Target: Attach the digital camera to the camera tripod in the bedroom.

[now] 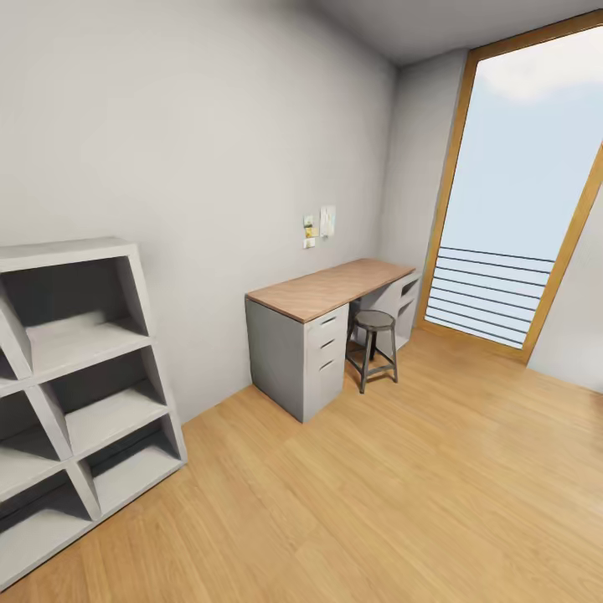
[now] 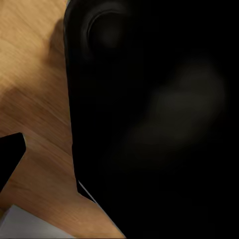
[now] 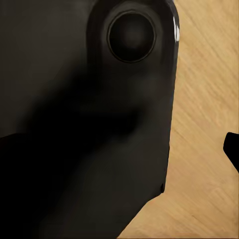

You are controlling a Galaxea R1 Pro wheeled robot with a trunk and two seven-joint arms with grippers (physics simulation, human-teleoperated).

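- Where the head view looks across the bedroom, a light wood floor (image 1: 402, 502) runs from the near foreground to a tall wood-framed window (image 1: 523, 184) at the far right, with a dark horizontal railing (image 1: 490, 293) across its lower part
- Against the grey wall (image 1: 193, 142) stands a desk with a wood-topped surface (image 1: 331, 287) and a grey drawer unit (image 1: 322, 356) at its near end
- A small round dark stool (image 1: 374, 343) stands on the floor just beside the drawer unit, partly under the surface
- A few small notes (image 1: 321, 226) are pinned on the wall above the desk
- White cube shelves (image 1: 75, 394) stand against the same wall at the left, well apart from the desk, their compartments open to the room
- Neither the digital camera nor the camera tripod can be made out among the furniture seen here
- In the left wrist view a large black rounded body (image 2: 149, 124) of the robot sits close to the lens, with wood floor beside it and a pale grey patch (image 2: 30, 224) at one corner
- A dark tip (image 2: 10, 154) at that picture's edge may belong to the left gripper; I cannot tell how its jaws stand
- In the right wrist view a similar black part with a round boss (image 3: 131, 36) lies over the wood floor
- A small dark tip (image 3: 232, 149) at the edge may belong to the right gripper; its state cannot be told either
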